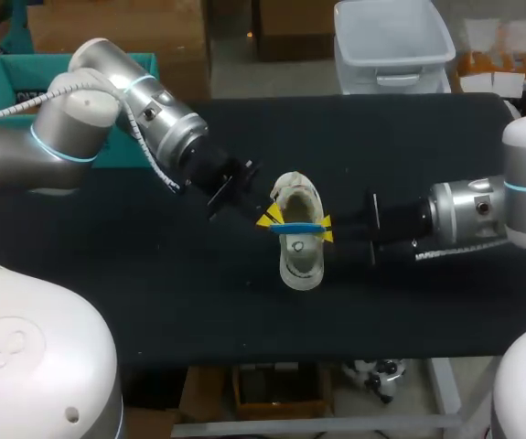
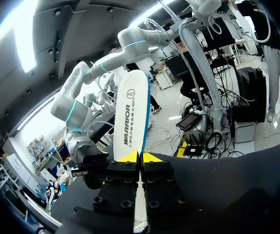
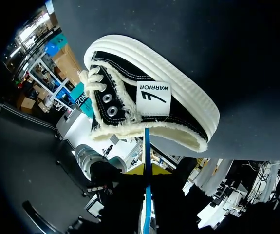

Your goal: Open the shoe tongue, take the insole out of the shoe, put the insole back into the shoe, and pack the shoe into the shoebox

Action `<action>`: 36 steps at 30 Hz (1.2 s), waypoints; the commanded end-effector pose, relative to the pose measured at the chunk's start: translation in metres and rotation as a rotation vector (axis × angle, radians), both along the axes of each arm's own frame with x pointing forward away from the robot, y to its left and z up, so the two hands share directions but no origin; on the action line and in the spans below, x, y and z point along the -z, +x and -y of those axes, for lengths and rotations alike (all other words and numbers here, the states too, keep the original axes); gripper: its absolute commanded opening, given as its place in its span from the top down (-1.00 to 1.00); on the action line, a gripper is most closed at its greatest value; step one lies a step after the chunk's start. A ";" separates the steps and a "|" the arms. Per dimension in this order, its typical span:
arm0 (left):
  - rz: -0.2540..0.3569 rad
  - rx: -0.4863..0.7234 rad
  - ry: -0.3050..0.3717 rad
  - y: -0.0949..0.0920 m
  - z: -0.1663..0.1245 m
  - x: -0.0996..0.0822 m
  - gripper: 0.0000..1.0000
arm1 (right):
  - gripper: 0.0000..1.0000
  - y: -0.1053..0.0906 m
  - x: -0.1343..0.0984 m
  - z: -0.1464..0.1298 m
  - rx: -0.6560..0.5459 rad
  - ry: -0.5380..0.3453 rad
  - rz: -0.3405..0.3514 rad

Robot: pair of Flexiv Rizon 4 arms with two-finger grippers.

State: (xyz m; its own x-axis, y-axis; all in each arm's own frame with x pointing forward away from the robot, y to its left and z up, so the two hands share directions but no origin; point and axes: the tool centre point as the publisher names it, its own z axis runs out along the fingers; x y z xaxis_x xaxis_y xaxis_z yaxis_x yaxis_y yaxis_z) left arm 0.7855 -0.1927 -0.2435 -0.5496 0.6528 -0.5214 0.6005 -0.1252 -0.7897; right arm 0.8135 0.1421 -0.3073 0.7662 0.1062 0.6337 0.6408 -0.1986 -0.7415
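Insole, white foam with a blue edge (image 1: 301, 227), is pinched over the black-and-white canvas shoe (image 1: 301, 265) at the black counter's (image 1: 153, 293) middle by both the left gripper (image 1: 267, 218) and the right gripper (image 1: 325, 229).

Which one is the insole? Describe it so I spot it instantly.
On the black table, find the white-soled shoe at the middle. Just over it, the insole is pinched by the left gripper and the right gripper from either side. It is the only thin flat strip, white with a bright blue edge.
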 end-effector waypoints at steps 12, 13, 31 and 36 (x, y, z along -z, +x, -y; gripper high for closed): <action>-0.035 -0.172 -0.017 0.008 -0.014 0.006 -1.00 | 1.00 0.001 0.007 0.005 0.006 0.019 0.022; -0.030 -0.204 -0.019 0.008 -0.016 0.007 -1.00 | 1.00 0.001 0.007 0.005 0.007 0.020 0.024; -0.074 -0.426 -0.046 0.015 -0.030 0.026 -1.00 | 1.00 0.006 0.004 0.009 0.033 0.028 0.052; -0.096 -0.405 -0.024 0.019 -0.031 0.025 -1.00 | 1.00 0.005 0.005 0.009 0.024 0.028 0.046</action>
State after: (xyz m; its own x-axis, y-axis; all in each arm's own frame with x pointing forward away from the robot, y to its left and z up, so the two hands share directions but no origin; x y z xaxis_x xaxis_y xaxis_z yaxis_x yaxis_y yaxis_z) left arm 0.8050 -0.1615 -0.2664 -0.8047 0.3588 -0.4730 0.5342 0.0901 -0.8405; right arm 0.8187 0.1348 -0.3115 0.7375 0.0696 0.6717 0.6699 -0.2012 -0.7147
